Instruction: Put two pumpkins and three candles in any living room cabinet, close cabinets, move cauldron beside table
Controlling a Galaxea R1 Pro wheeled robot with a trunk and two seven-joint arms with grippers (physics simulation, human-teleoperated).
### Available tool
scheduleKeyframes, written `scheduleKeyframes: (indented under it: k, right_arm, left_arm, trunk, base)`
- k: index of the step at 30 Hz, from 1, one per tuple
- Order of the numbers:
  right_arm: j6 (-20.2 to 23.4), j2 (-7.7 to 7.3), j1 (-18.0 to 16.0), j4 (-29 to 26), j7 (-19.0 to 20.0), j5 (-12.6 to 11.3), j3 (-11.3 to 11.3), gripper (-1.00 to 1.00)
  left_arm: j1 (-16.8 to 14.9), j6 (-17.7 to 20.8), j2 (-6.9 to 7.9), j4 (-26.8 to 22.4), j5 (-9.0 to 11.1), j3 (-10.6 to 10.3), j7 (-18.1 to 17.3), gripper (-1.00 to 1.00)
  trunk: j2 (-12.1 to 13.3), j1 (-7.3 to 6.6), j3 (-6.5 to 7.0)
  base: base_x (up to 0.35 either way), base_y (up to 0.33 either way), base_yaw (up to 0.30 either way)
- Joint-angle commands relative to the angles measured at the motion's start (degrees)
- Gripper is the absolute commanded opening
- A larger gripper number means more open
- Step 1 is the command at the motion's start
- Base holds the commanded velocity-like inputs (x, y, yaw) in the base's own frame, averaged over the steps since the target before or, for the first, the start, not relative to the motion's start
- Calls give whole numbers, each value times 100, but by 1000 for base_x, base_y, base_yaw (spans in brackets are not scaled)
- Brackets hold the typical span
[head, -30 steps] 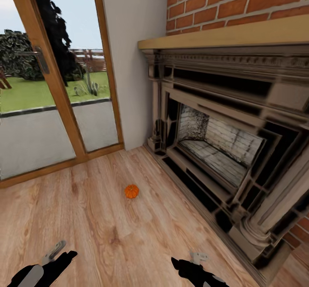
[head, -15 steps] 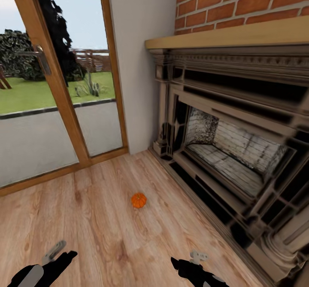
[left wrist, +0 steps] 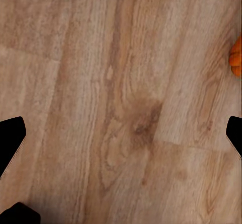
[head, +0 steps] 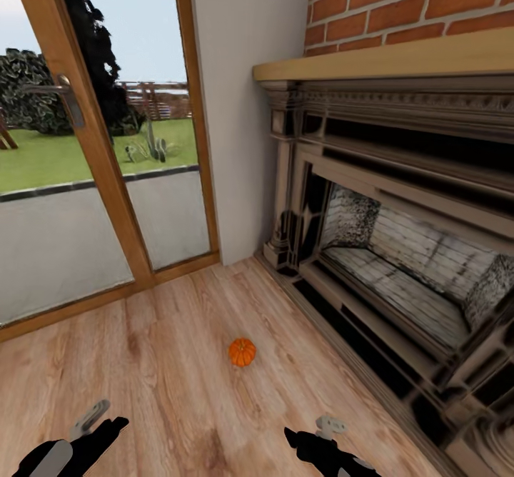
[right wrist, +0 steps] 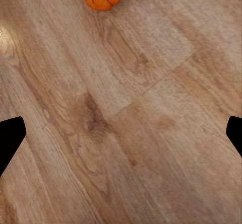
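We're holding both grippers, L (left wrist: pixel 121 133) & R (right wrist: pixel 121 133), jaws wide apart w/ nothing in them, over wood floor (head: pixel 164 391), pumpkin (head: pixel 242 352) sitting ahead near the fireplace (head: pixel 400 248) & glass door (head: pixel 86 177).

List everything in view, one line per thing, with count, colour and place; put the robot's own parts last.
pumpkin: one, bright orange, on the floor in front of the fireplace, ahead of and between the two arms.
floor: one, light brown wood planks, under everything.
fireplace: one, dark carved surround with a pale brick firebox, along the right wall.
mantel shelf: one, tan wood, on top of the fireplace.
brick wall: one, red-orange, above the mantel shelf.
glass door: one, brown wooden frame with a dark handle, at the left; lawn and fence outside.
left gripper: one, grey and black, low at left, jaws open.
right gripper: one, grey and black, low at right, jaws open.
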Motion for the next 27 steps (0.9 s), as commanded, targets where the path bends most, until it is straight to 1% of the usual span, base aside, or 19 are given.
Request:
scheduleKeyframes:
  k: [1, 5, 7, 8, 10, 11, 13, 15, 17, 19, 24, 27]
  right_arm:
    - [-29, 0, -7, 14, 18, -60, 47, 100]
    - [-29, 0, -7, 15, 15, -62, 45, 100]
    - [-32, 2, -7, 15, 11, -65, 41, 100]
    - [-33, 2, -7, 15, 10, -66, 40, 100]
    - [-34, 4, -7, 15, 8, -67, 39, 100]
    - [-34, 4, -7, 15, 8, -68, 38, 100]
    - [-34, 7, -7, 15, 8, -68, 38, 100]
    - [-39, 8, -7, 15, 8, -69, 38, 100]
    - [-46, 9, -7, 15, 13, -69, 38, 100]
    - [-45, 9, -7, 9, 12, -67, 38, 100]
    - [-37, 7, -7, 16, -60, -96, 27, 100]
    - [114, 14, -23, 0, -98, -143, 12, 100]
  left_arm:
    - [0, 15, 4, -11, 60, -12, 47, 100]
    - [0, 21, 17, -11, 71, -6, 24, 100]
    - [-11, 51, 56, -13, 70, 14, -70, 100]
    - [-27, 73, 92, -19, 69, 24, -151, 100]
    - [-60, 188, 264, -84, 108, 35, -402, 100]
    - [-77, 336, 337, -134, 121, 40, -502, 100]
    - [-138, 873, 436, -284, 132, 49, -688, 100]
    - [-259, 1428, 498, -494, 136, 79, -856, 100]
    - [-334, 1761, 528, -673, 140, 115, -977, 100]
    - [-370, 1929, 542, -831, 147, 136, -1040, 100]
    - [-385, 2028, 536, -923, 166, 152, -1134, 100]
    - [-388, 2118, 538, -1043, 168, 149, -1233, 100]
  trunk:
    - [-2, 2, -5]
    - [-2, 2, -5]
    - [-2, 2, -5]
    - [-2, 2, -5]
    - [-2, 2, -5]
    - [-2, 2, -5]
    - [-2, 2, -5]
    - [-2, 2, -5]
    - [-2, 2, -5]
    - [-2, 2, -5]
    - [-2, 2, -5]
    - [-2, 2, -5]
  base:
    - [292, 186, 0]
    - [293, 180, 0]
    - [296, 173, 0]
    - [298, 170, 0]
    - [302, 161, 0]
    - [304, 155, 0]
    - [305, 152, 0]
    - [306, 150, 0]
    - [306, 149, 0]
    - [307, 146, 0]
    - [314, 125, 0]
    - [321, 96, 0]
